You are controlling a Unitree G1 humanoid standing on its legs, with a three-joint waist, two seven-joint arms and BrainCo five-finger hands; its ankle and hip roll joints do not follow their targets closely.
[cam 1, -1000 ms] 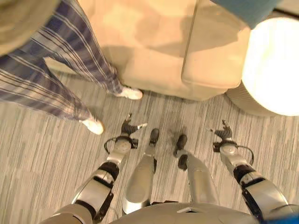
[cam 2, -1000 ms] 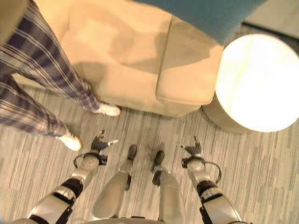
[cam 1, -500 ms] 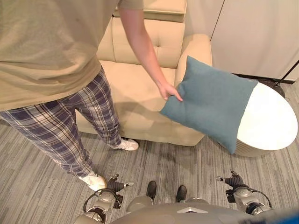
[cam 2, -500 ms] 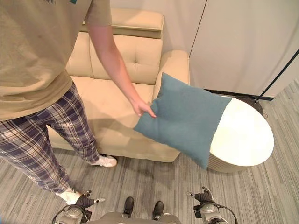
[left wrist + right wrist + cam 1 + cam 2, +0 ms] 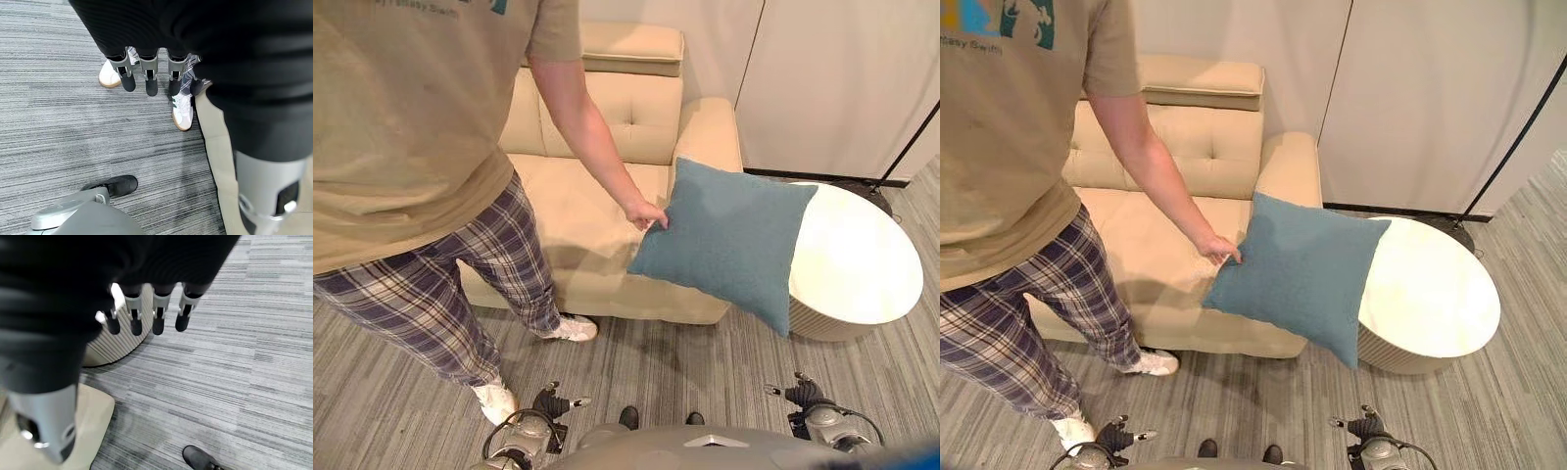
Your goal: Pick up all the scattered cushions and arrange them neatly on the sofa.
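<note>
Teal cushion (image 5: 728, 241) hanging over sofa (image 5: 597, 206) arm, pinched at its edge by person's hand (image 5: 646, 213). Left hand (image 5: 149, 78) and right hand (image 5: 146, 316) hanging low above carpet, fingers straight, gripping nothing.

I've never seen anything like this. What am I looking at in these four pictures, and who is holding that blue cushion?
A two-armed humanoid robot looks down from head cameras, two views side by side. A person stands by the beige sofa, holding a teal cushion by its edge, hanging in front of the sofa's arm, beside a round white table. The other two pictures come from cameras on the robot's wrists. Its left hand and right hand hang low over grey carpet, fingers relaxed, holding nothing.
</note>
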